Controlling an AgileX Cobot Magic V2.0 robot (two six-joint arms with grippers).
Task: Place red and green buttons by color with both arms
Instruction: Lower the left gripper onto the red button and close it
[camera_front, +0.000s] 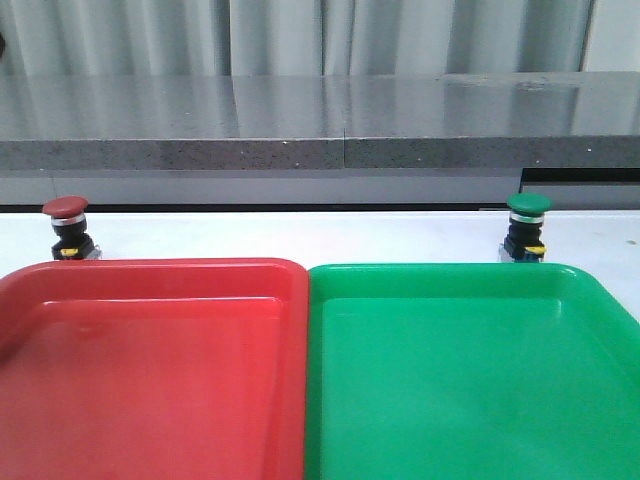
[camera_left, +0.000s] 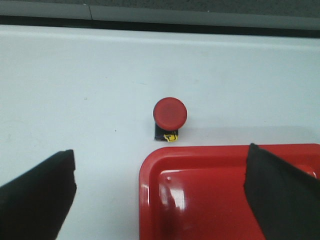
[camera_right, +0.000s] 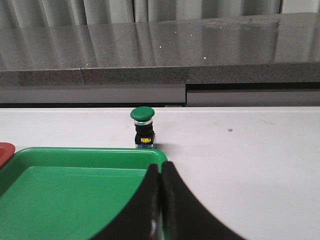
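The red button (camera_front: 66, 226) stands upright on the white table behind the red tray's far left corner; it also shows in the left wrist view (camera_left: 169, 113). The green button (camera_front: 527, 227) stands behind the green tray's far right part, and shows in the right wrist view (camera_right: 142, 124). My left gripper (camera_left: 161, 165) is open and empty, its fingers spread above the red tray's corner, short of the red button. My right gripper (camera_right: 161, 170) is shut and empty, short of the green tray's far right corner. Only a bit of my left gripper shows in the front view.
The red tray (camera_front: 150, 275) and green tray (camera_front: 450, 275) lie side by side at the front, touching. A grey stone ledge (camera_front: 320, 130) runs along the back of the white table (camera_front: 300, 235).
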